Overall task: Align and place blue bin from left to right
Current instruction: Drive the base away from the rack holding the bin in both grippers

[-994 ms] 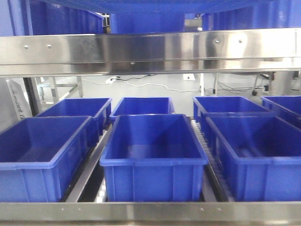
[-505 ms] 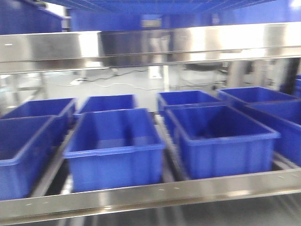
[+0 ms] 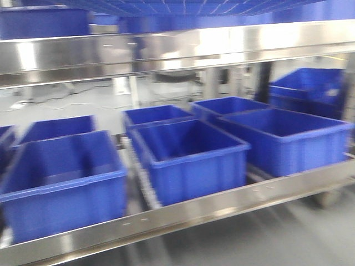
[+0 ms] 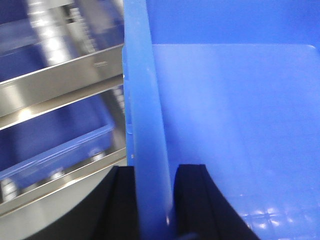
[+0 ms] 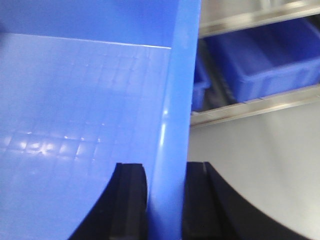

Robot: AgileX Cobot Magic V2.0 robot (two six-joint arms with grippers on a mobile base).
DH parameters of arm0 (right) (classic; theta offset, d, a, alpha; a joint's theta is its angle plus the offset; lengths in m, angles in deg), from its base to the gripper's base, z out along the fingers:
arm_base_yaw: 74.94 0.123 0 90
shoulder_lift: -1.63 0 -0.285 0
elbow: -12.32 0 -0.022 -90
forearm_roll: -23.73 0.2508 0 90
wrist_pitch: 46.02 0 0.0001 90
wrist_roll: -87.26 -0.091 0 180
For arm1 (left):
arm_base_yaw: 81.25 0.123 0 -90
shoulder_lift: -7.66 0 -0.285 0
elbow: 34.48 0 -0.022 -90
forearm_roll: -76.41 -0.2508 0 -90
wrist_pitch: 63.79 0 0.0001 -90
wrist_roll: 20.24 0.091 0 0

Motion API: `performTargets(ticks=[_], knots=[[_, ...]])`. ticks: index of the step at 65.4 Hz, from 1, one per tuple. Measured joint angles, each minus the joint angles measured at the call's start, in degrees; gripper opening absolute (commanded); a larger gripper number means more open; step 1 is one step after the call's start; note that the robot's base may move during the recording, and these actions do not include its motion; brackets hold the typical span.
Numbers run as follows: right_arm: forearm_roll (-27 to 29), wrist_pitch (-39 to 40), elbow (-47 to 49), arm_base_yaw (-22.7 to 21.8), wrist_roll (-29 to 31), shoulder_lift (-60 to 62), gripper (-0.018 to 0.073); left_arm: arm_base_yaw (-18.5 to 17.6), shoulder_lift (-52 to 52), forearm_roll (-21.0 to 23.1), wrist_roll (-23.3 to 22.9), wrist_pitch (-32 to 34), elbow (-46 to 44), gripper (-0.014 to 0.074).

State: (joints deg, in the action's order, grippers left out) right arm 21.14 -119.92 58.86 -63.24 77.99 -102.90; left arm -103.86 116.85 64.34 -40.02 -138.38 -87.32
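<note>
On blue bin [image 4: 240, 125] clamp left hand [image 4: 154, 172], right hand [image 5: 164, 170].

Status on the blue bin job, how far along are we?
Done: the blue bin is picked up, left gripper and right gripper each clamped over an opposite wall. In hand: it is held in front of the rack. Left: set it down on the rack, lined up with the shelf bins; none of that shows yet.

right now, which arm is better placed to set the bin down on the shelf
Neither alone: the left gripper is shut on one wall of the bin, the right gripper on the opposite wall, so both should lower it together.
</note>
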Motion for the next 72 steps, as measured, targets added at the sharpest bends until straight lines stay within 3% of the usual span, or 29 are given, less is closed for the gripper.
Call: performTargets(ticks=[72], knots=[[-0.1, 0.0, 0.0, 0.0, 0.0, 0.0, -0.0079, 0.0, 0.0, 0.0, 0.0, 0.2, 0.0, -0.0008]])
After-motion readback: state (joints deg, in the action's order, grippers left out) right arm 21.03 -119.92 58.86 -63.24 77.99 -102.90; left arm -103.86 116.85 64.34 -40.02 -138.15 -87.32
